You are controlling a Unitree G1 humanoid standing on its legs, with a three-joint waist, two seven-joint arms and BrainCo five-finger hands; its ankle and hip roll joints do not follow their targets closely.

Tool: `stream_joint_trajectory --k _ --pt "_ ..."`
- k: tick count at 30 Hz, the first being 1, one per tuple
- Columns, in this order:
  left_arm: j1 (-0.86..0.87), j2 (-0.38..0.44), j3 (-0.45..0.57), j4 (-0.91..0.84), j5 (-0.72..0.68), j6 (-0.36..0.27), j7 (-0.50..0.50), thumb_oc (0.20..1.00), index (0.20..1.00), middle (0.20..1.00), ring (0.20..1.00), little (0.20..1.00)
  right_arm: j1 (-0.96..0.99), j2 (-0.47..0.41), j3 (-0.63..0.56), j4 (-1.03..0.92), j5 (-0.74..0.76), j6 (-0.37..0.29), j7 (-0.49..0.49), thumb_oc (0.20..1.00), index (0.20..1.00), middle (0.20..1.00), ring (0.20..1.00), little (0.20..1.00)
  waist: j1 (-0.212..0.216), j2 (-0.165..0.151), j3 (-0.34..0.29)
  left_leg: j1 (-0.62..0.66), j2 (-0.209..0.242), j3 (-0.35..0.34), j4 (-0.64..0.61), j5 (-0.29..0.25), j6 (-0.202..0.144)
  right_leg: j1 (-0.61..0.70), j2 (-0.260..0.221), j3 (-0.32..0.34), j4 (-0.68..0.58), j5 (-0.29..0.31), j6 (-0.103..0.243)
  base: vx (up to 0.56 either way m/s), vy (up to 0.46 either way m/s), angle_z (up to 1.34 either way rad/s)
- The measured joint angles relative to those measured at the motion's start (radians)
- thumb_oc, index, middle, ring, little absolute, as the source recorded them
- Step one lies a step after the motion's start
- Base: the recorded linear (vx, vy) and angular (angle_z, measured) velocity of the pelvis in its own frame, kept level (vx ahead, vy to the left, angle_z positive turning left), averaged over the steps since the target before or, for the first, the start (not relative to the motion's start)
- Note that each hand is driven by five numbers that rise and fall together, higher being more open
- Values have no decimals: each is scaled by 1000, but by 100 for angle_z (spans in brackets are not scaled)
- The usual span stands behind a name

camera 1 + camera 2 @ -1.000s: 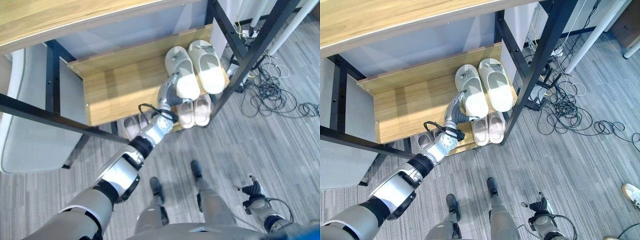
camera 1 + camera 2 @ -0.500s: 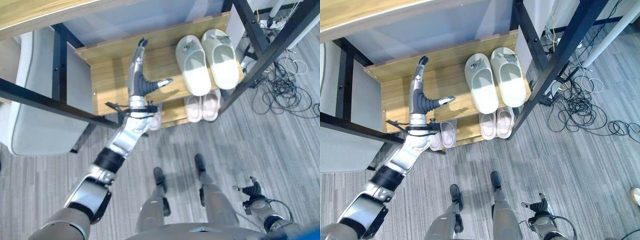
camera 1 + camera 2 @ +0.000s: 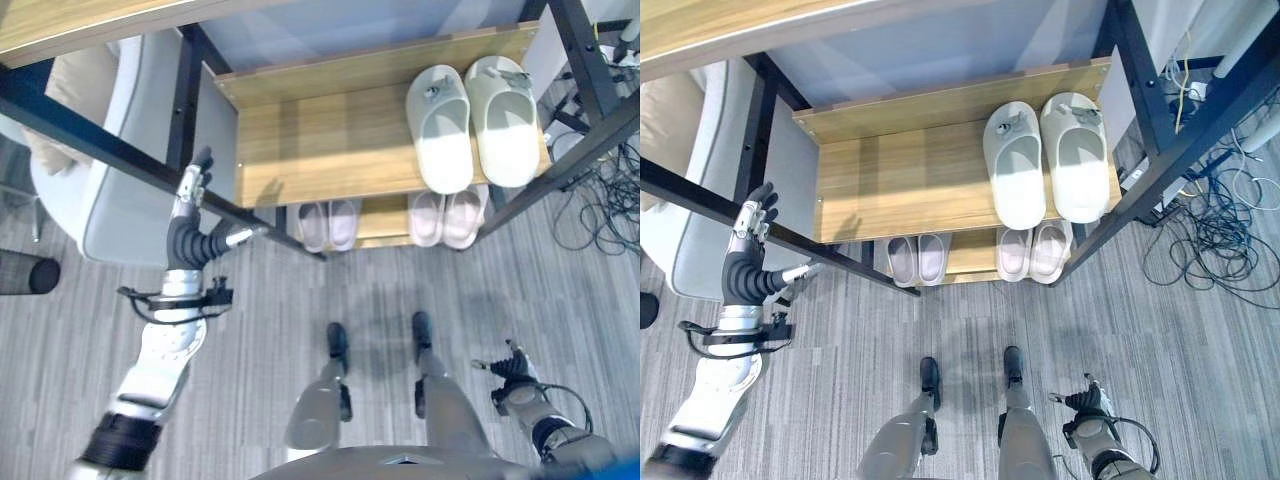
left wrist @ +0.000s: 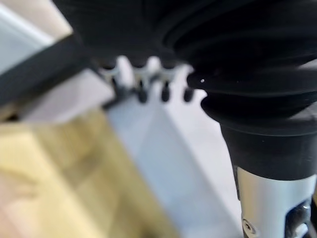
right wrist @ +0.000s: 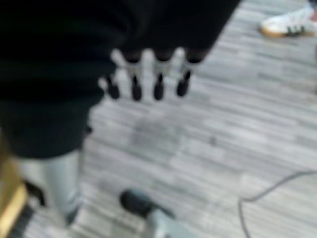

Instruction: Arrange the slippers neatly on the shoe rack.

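- The right hand (image 3: 1083, 403) hangs low at the near right over the grey plank floor (image 3: 1200, 330), fingers loosely straight and holding nothing.
- The left hand (image 3: 190, 225) is raised at the left, in front of the black frame bar (image 3: 120, 150), fingers straight and spread, thumb out to the right, nothing in it.
- On the lower shelf of the shoe rack (image 3: 880, 195), two pairs of pale pink slippers (image 3: 918, 258) (image 3: 1032, 251) sit side by side (heels toward the robot).
- On the upper wooden shelf, at its right end, a pair of white slippers (image 3: 1048, 158) lies side by side, touching; the rest of that shelf is bare wood.
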Motion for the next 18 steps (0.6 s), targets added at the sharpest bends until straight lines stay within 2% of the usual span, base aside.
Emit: stream_joint_trajectory --k 3,4,10,11,14,15,16,17,18 --pt "40 26 -58 35 -87 5 -100 1000 1000 1000 1000 1000 8 -20 17 13 -49 18 2 1000 1000 1000 1000 1000 6 2 1 1 -1 -4 0 1 0 2 -1 -4 1 1 1 -11 1 3" --pt "30 -11 -114 102 -146 23 -149 1000 1000 1000 1000 1000 8 -33 16 20 -75 28 1 1000 1000 1000 1000 1000 5 3 0 2 -3 -6 0 5 4 4 -2 -5 0 1 1 -16 7 4" --pt "39 -15 -312 343 -205 84 -275 1000 1000 1000 1000 1000 11 -48 -1 69 -85 36 7 1000 1000 1000 1000 1000 -17 -1 2 2 1 -11 0 7 3 7 2 -9 0 -1 2 0 0 0" --pt "28 -51 -368 485 -197 86 -292 1000 1000 1000 1000 1000 15 -50 -12 74 -84 35 9 1000 1000 1000 1000 1000 -26 -2 2 7 1 -12 0 8 4 13 3 -10 0 -1 3 0 0 0" --pt "15 -141 -399 737 -109 120 -289 1000 1000 1000 1000 1000 17 -49 -28 78 -75 28 9 1000 1000 1000 1000 1000 -47 -13 1 9 5 -14 0 5 -2 19 4 -12 -5 -2 2 -6 4 1" --pt "3 -231 -358 927 -14 112 -274 1000 1000 1000 1000 1000 15 -49 -31 78 -65 22 9 1000 1000 1000 1000 1000 -51 -18 -1 7 7 -16 0 4 -4 19 3 -12 -9 -6 -2 0 0 0" --pt "-34 -318 -293 1109 22 137 -246 1000 1000 1000 1000 1000 14 -49 -34 77 -48 21 9 1000 1000 1000 1000 1000 -58 -21 -4 8 8 -15 0 4 -4 20 2 -11 -9 -6 -3 0 0 0" --pt "-53 -358 -280 1223 57 173 -234 1000 1000 1000 1000 1000 15 -48 -36 77 -38 20 9 1000 1000 1000 1000 1000 -60 -30 -6 7 7 -17 0 4 -4 18 2 -12 -9 -6 -3 -6 -9 4" --pt "-48 -371 -261 1265 70 182 -217 1000 1000 1000 1000 1000 18 -46 -38 76 -36 17 9 1000 1000 1000 1000 1000 -62 -39 -9 2 7 -22 0 4 -5 16 3 -12 -10 -6 -4 -4 -14 7"
